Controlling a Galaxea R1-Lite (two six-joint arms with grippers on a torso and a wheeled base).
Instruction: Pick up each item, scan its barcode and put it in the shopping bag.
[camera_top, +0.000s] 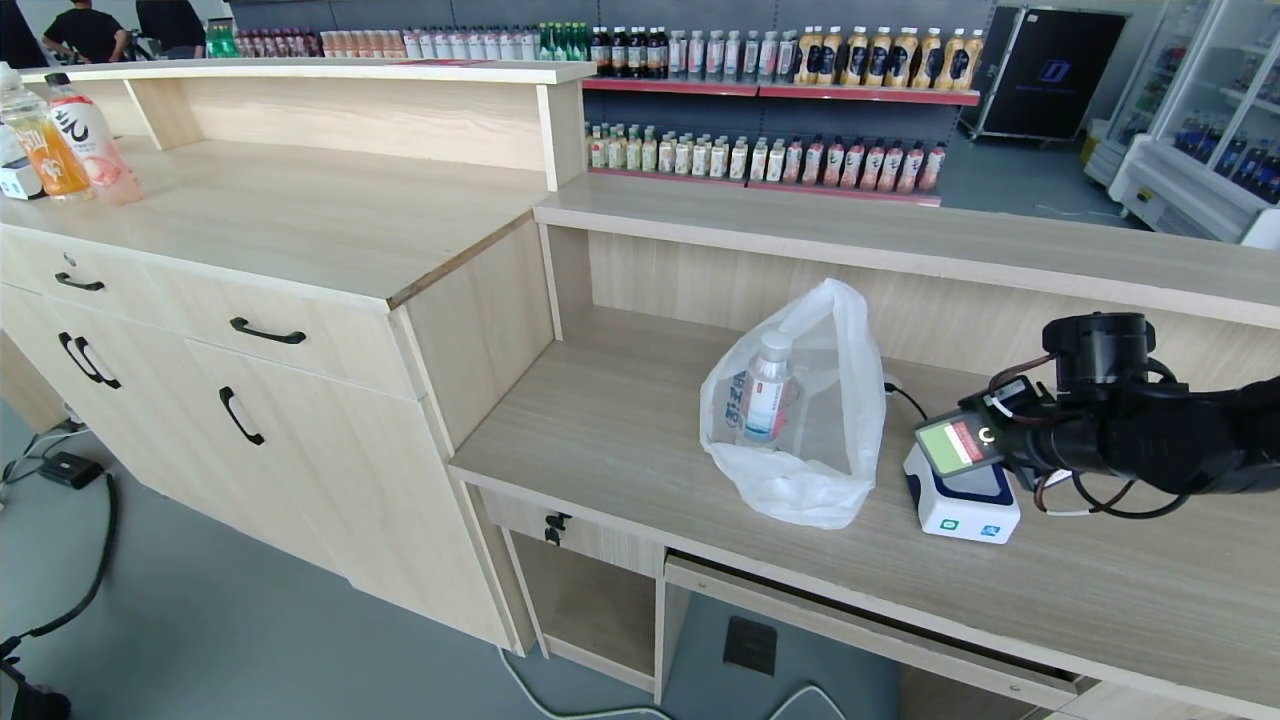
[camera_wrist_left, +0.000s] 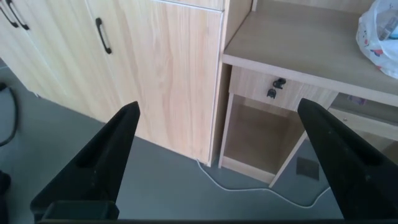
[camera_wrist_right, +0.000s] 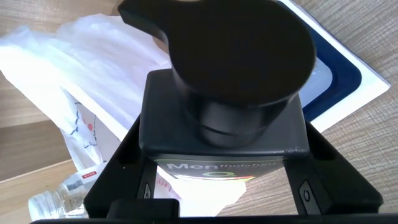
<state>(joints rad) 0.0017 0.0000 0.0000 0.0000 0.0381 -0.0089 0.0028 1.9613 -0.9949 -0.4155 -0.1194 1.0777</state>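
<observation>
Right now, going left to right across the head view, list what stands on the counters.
Orange drink bottle → pink drink bottle → shopping bag → scanner. The green-and-red packet held in the right end effector overlaps the scanner, so it is left out.

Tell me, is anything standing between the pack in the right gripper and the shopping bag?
Nothing visible does. The right gripper holds the pack over the scanner; the shopping bag stands just beside it on the counter, a bottle already inside.
</observation>
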